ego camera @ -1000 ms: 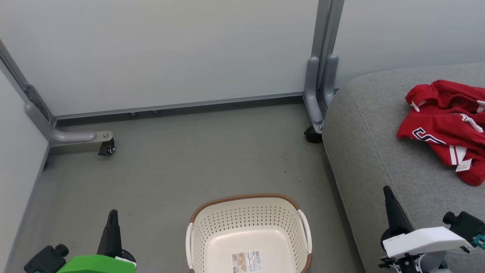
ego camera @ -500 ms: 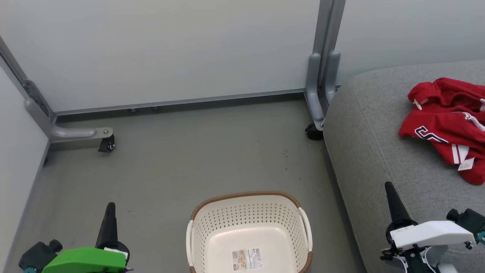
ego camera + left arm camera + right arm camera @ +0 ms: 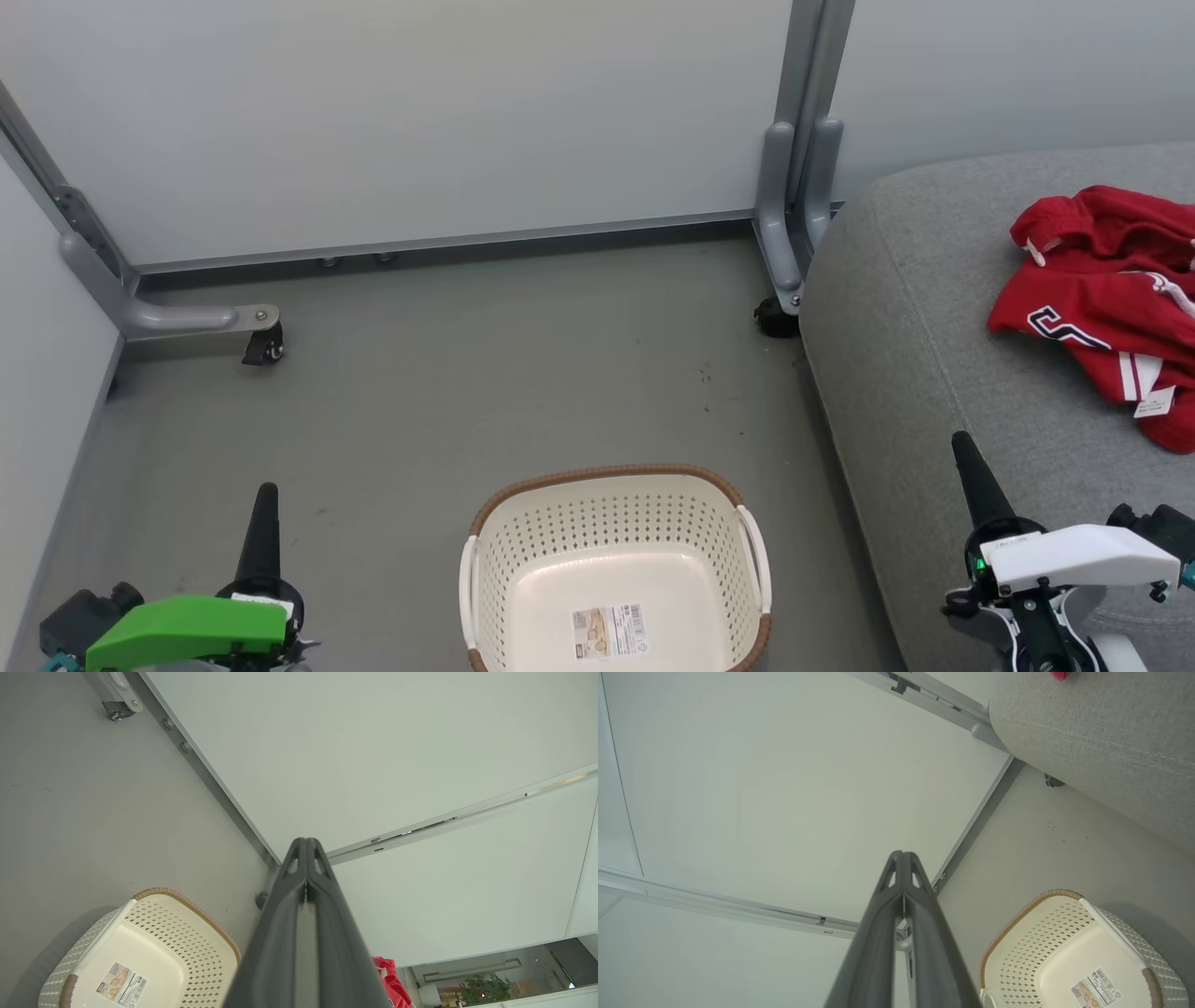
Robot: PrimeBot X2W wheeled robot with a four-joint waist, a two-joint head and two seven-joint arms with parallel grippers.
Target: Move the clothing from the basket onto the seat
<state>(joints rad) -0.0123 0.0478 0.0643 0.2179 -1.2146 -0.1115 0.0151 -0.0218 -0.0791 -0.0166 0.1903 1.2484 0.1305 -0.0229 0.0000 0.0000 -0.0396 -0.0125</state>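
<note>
step — transfer looks finished, nothing left to fetch | red jersey clothing (image 3: 1111,308) lies far right on the grey seat (image 3: 934,373) | basket (image 3: 607,473) holds no garment, near centre on the floor (image 3: 467,373) | left gripper (image 3: 264,504), right gripper (image 3: 966,462) both closed, holding nothing | next — probably no grasp, just rest

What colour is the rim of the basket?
The basket's rim is brown, best seen in the head view.
</note>
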